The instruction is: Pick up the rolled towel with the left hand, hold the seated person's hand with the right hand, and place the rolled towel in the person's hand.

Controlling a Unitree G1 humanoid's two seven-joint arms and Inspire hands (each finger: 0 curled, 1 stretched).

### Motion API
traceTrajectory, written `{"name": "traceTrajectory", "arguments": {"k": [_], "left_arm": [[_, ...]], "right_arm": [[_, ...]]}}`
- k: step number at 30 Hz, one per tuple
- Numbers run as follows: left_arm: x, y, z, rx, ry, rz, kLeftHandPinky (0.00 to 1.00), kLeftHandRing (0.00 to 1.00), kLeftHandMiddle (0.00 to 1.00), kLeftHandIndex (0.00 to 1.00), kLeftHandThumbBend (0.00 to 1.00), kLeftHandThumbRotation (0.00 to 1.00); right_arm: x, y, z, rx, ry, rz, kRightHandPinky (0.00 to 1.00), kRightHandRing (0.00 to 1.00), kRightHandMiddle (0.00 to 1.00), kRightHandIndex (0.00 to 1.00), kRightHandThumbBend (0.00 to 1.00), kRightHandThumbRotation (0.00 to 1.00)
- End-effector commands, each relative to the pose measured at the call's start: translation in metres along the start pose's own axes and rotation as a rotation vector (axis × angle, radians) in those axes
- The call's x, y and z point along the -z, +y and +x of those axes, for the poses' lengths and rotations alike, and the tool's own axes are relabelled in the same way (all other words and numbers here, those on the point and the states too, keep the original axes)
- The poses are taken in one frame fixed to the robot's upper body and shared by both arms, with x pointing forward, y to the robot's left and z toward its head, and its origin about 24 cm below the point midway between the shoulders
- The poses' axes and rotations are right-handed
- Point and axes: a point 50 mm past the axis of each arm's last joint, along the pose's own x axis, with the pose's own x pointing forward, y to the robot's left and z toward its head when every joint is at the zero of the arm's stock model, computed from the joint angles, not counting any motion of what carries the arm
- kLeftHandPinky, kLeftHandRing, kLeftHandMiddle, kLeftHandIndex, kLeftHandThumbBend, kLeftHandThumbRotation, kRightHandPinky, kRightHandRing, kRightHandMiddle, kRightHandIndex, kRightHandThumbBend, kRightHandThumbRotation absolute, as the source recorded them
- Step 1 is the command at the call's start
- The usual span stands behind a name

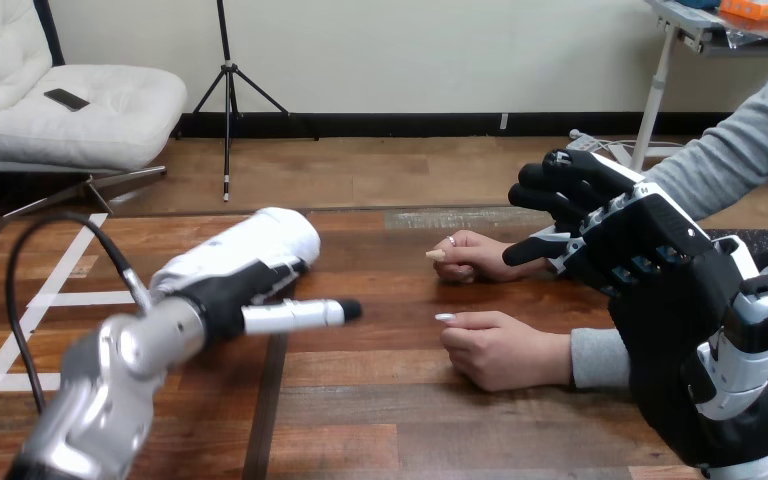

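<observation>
The left hand (pixel 222 298) is closed round the rolled towel (pixel 260 240), lifted off the table (pixel 360 400) at the view's left, with one digit sticking straight out beneath it. The right hand (pixel 610 235) holds nothing, its fingers loosely bent, just beside the person's farther hand (pixel 470 255); the person's nearer hand (pixel 500 350) rests knuckles-up, well apart from the towel. Both of the person's hands lie palm down, so a delivery now would likely roll the towel off. The grip looks partial and may slip.
</observation>
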Motion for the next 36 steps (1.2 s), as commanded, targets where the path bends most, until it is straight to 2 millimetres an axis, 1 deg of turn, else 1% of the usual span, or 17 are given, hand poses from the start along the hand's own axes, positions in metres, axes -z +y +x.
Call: {"name": "traceTrajectory", "arguments": {"k": [1,8,20,29,30,36], "left_arm": [[-0.038,0.044,-0.026,-0.215,-0.169,0.028,0.93,0.99,1.0,0.99,0.94,0.82],[-0.044,0.051,-0.029,-0.256,-0.207,0.004,0.96,1.0,1.0,1.0,0.9,0.79],[-0.054,0.064,-0.032,-0.327,-0.235,0.005,0.94,1.0,1.0,1.0,0.88,0.8],[-0.062,0.075,-0.036,-0.361,-0.256,0.026,0.9,0.97,1.0,1.0,0.87,0.81],[-0.063,0.076,-0.036,-0.364,-0.258,0.029,0.88,0.96,1.0,1.0,0.87,0.81],[-0.07,0.082,-0.039,-0.405,-0.289,0.044,0.83,0.93,0.99,0.99,0.87,0.8]], "right_arm": [[-0.007,-0.001,0.021,-0.021,-0.081,-0.019,0.61,0.81,0.81,0.78,0.87,0.97],[-0.007,-0.001,0.021,-0.016,-0.079,-0.021,0.6,0.8,0.8,0.78,0.86,0.97],[-0.006,-0.002,0.021,-0.015,-0.081,-0.029,0.59,0.8,0.8,0.78,0.83,0.98],[-0.007,-0.002,0.021,-0.019,-0.082,-0.029,0.59,0.8,0.81,0.79,0.83,0.99],[-0.007,-0.002,0.021,-0.018,-0.082,-0.029,0.59,0.8,0.81,0.79,0.83,0.99],[-0.007,-0.003,0.021,-0.017,-0.081,-0.028,0.59,0.8,0.81,0.79,0.83,0.99]]}}
